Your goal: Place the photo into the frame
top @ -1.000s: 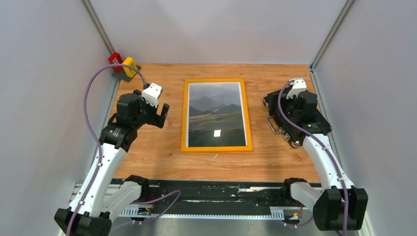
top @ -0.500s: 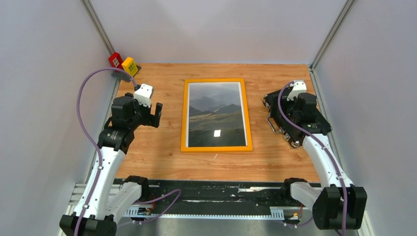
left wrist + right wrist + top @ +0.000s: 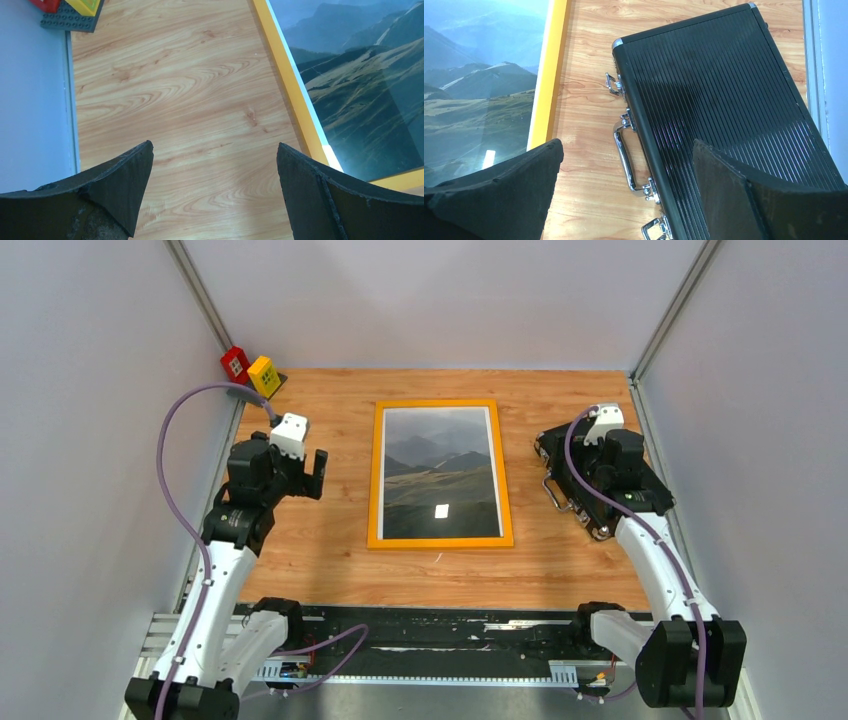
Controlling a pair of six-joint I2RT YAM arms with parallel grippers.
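The frame (image 3: 375, 480) lies face up at the table's middle, its orange-yellow front showing. The photo (image 3: 440, 475) of grey-green mountains sits inside it behind the pane. The frame's left side shows in the left wrist view (image 3: 290, 85), with the photo (image 3: 360, 85) beside it. The frame's right side shows in the right wrist view (image 3: 549, 75), with the photo (image 3: 479, 95). My left gripper (image 3: 318, 472) is open and empty over bare table left of the frame (image 3: 215, 165). My right gripper (image 3: 560, 435) is open and empty above the black case's left edge (image 3: 626, 165).
A black ribbed case (image 3: 640, 480) with metal handles (image 3: 621, 152) lies at the right, under my right arm. Red and yellow blocks (image 3: 250, 370) on a grey plate stand in the far left corner, also in the left wrist view (image 3: 70, 12). White walls close in on both sides.
My left arm has moved slightly to the left, away from the frame. The right arm, frame and photo have not moved.
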